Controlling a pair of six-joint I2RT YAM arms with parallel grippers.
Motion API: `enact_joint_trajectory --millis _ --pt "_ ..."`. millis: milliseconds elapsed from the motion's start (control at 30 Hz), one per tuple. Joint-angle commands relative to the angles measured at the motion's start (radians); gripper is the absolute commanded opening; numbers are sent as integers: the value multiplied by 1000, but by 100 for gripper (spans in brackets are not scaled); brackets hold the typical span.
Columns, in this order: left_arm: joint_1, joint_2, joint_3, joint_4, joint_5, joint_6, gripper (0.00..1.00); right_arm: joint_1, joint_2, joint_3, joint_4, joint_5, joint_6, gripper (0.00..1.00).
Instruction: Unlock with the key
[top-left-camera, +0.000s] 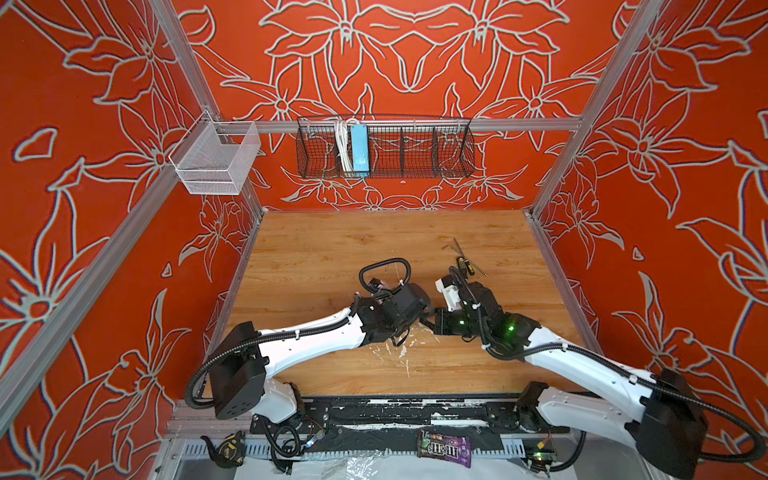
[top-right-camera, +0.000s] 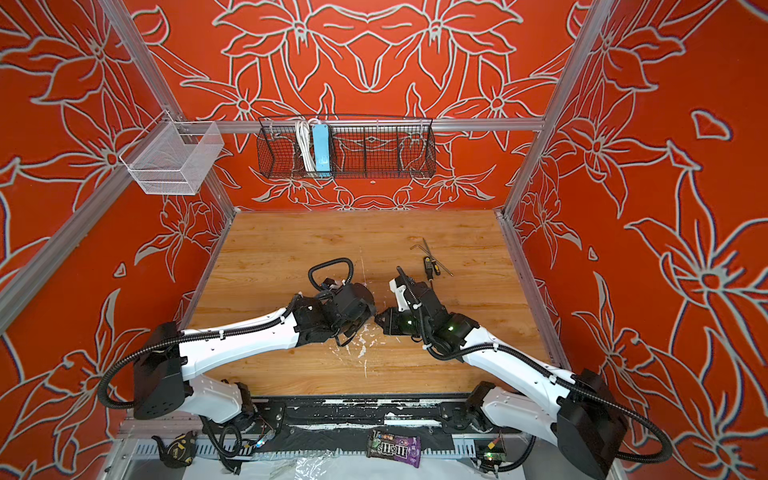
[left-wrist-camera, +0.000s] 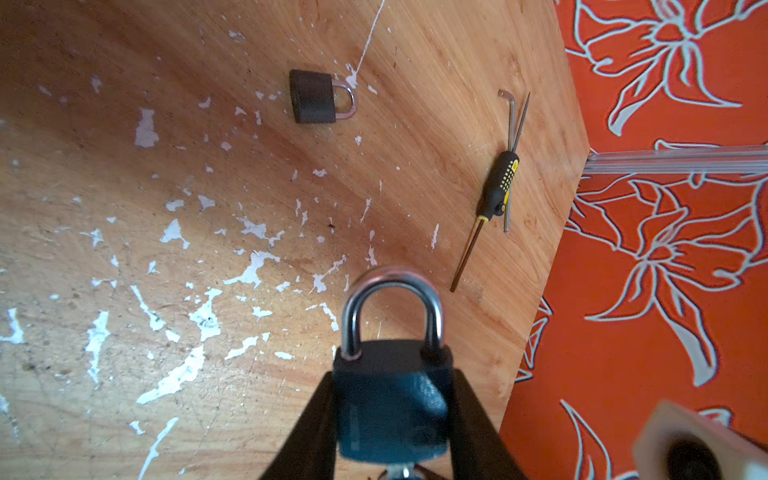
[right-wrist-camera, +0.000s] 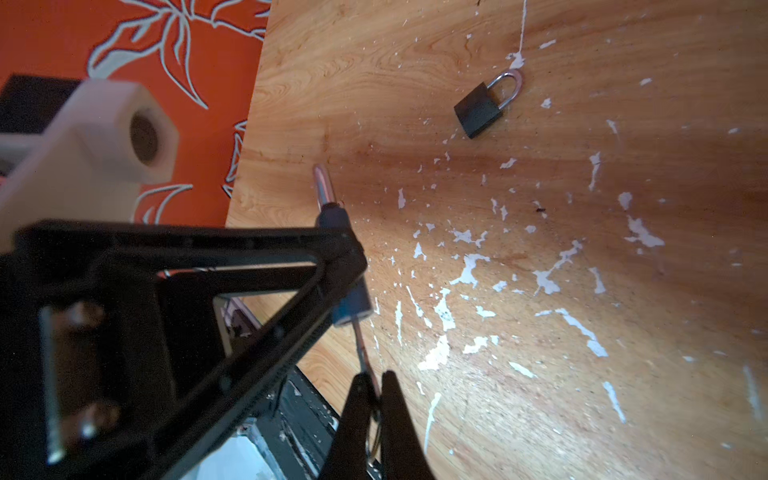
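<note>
Left wrist: beyond blue padlock (left-wrist-camera: 390, 399) lie brown padlock (left-wrist-camera: 313, 96), screwdriver (left-wrist-camera: 496, 187), hex key (left-wrist-camera: 510, 124).

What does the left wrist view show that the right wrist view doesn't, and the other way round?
Only left wrist: the screwdriver and hex key near the table edge, and the broad face of the held padlock, its shackle seated on both sides. Only right wrist: the right gripper shut on the key, whose shaft runs into the padlock's underside. Both: the left gripper clamping that padlock, a second padlock lying loose, and the paint-flecked wooden table.
</note>
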Motion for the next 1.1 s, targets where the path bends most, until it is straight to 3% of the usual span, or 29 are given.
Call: enact_joint_trajectory --millis 0,200,767,1067 --pt "-44 -35 18 -31 16 16 0 -14 9 1 231 -67 125 0" --pt "-52 -71 -31 27 17 6 0 -19 -3 76 58 26 11 0" --pt "-55 -43 0 114 86 41 0 2 81 80 363 -72 141 0" --pt "-57 -62 -13 150 100 53 0 2 61 44 315 -1 88 0"
